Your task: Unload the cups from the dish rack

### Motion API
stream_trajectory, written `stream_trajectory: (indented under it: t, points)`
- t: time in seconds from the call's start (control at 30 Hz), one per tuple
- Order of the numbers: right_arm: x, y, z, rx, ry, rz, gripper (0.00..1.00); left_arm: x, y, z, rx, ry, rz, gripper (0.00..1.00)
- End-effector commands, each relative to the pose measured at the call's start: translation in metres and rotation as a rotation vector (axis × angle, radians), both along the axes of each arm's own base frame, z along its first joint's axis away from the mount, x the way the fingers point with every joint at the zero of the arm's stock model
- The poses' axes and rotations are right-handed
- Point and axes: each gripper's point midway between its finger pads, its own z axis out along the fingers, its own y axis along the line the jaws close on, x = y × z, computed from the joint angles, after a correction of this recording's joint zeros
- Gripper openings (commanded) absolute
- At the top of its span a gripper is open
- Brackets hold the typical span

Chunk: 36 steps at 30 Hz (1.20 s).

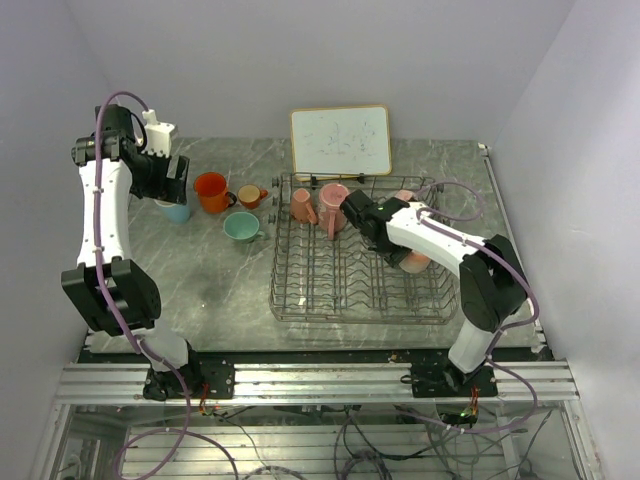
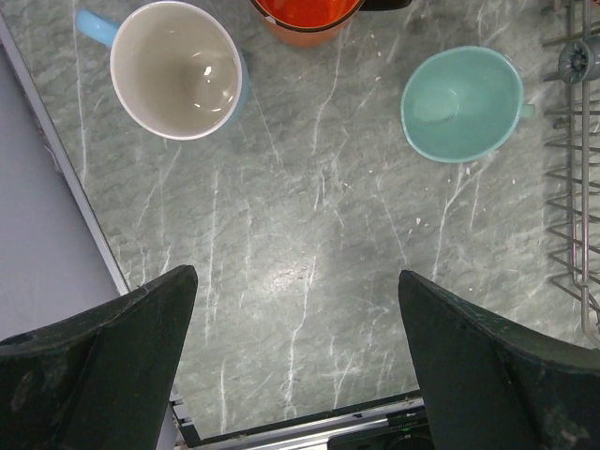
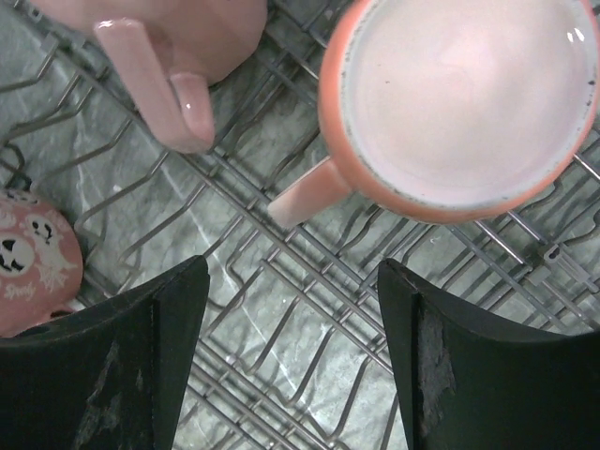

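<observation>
Below spread right pincer [image 3: 291, 270], peach cup [image 3: 459, 98] upside down in rack [image 3: 234, 214], arm-masked overhead; left pincer [image 2: 298, 279] spread.

We find a grey marbled counter [image 1: 210, 285] carrying six items directly. The dark wire dish rack [image 1: 300, 288] occupies the right half, running from close to the far edge toward the near edge. Four mugs stand upright in the far-left quarter: a light blue mug [image 2: 178, 70] nearest the left edge, a large orange mug [image 1: 211, 190] just beside it, a small orange mug [image 1: 250, 195] toward the rack, and a mint green mug [image 1: 241, 227] nearer the middle. A white framed board [image 1: 340, 141] stands at the far edge, behind the rack.
</observation>
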Motion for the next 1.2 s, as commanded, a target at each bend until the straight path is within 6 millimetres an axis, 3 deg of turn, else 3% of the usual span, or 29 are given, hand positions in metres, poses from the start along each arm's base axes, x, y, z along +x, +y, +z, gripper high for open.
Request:
stream_trajectory:
  t: [0.0,0.33,1.17]
  points:
    - [0.003,-0.014,0.003,-0.043,-0.059,-0.131,0.71,-0.006,-0.008,0.011,-0.023,-0.028,-0.028,0.99]
    - [0.007,-0.015,0.004,-0.036,-0.099,-0.194,0.64,-0.01,-0.009,0.01,-0.025,-0.016,-0.037,0.99]
    - [-0.034,-0.06,0.005,-0.109,-0.075,-0.188,0.56,-0.02,-0.006,0.022,0.025,-0.039,-0.08,0.99]
